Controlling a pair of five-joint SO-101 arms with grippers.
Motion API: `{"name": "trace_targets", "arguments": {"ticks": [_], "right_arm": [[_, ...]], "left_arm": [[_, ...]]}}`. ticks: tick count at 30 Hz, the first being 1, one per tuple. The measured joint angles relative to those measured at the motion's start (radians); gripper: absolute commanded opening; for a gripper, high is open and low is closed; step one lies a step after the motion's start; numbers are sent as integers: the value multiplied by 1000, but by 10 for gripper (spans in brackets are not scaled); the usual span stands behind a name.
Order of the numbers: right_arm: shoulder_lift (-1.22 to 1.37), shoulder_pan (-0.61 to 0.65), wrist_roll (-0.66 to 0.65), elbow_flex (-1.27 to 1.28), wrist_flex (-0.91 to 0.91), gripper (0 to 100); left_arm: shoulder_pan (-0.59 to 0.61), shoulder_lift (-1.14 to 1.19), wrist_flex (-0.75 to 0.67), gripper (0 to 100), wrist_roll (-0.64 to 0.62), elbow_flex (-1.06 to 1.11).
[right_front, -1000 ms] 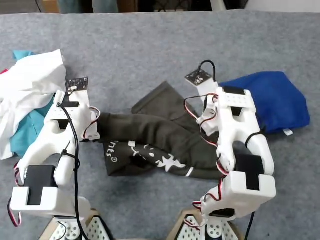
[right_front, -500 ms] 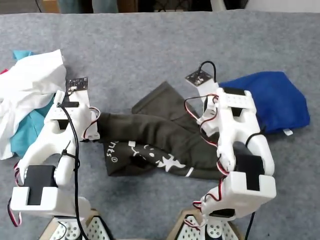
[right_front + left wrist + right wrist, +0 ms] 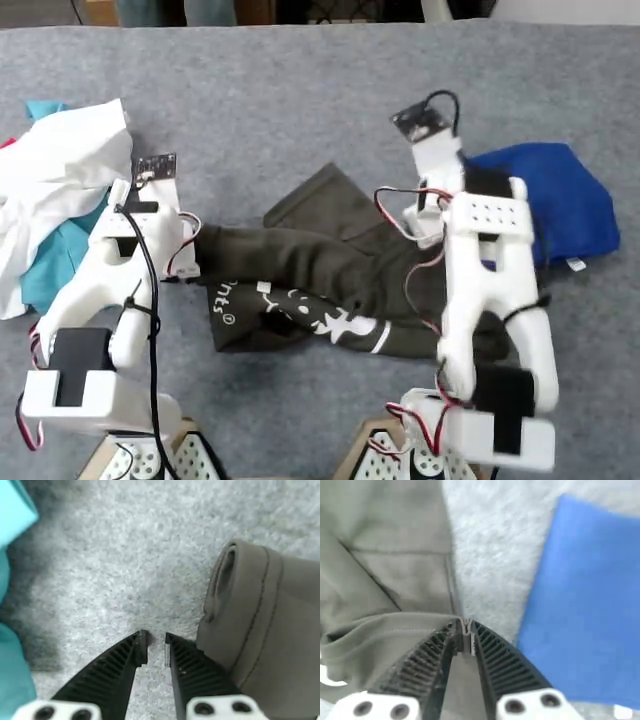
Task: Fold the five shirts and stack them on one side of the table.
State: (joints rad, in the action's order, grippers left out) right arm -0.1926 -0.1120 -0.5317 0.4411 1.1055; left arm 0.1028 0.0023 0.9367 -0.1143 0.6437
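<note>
A dark olive shirt (image 3: pixel 300 265) with white print lies crumpled at the table's middle. My right gripper (image 3: pixel 432 222) is at its right side, shut on a fold of its cloth (image 3: pixel 385 580), with the fingertips (image 3: pixel 465 627) pinching the hem beside the blue shirt (image 3: pixel 590 610). The blue shirt (image 3: pixel 560 200) lies folded at the right. My left gripper (image 3: pixel 190 260) sits low at the olive shirt's left edge. Its jaws (image 3: pixel 156 641) are nearly together over bare carpet, holding nothing, and the shirt's rolled edge (image 3: pixel 260 620) lies just beside them.
A heap of a white shirt (image 3: pixel 60 165) and a teal shirt (image 3: pixel 50 260) lies at the left edge, with a scrap of red (image 3: pixel 5 143). Teal cloth (image 3: pixel 12 510) is close to the left gripper. Grey carpet (image 3: pixel 300 90) stretches behind.
My right arm has stretched out away from its base, and its wrist has moved toward the far side and slightly right with the olive cloth. The left arm has kept still.
</note>
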Motion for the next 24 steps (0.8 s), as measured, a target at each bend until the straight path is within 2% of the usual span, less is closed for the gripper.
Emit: {"name": "trace_targets", "arguments": {"ticks": [2,6,13,20,24], "right_arm": [[-51,0,35,-41,0,28],[-123,-11,115,-118,0,28],[-144,-155,198,-161,-172,28],[-137,-281,204,-161,-313,28],[-60,-298,204,-161,-354,28]], "left_arm": [[0,5,0,127,0,-46],[0,5,124,218,0,-244],[0,5,374,220,-2,-638],[-38,9,408,220,-2,-689],[-95,54,377,220,-2,-660]]}}
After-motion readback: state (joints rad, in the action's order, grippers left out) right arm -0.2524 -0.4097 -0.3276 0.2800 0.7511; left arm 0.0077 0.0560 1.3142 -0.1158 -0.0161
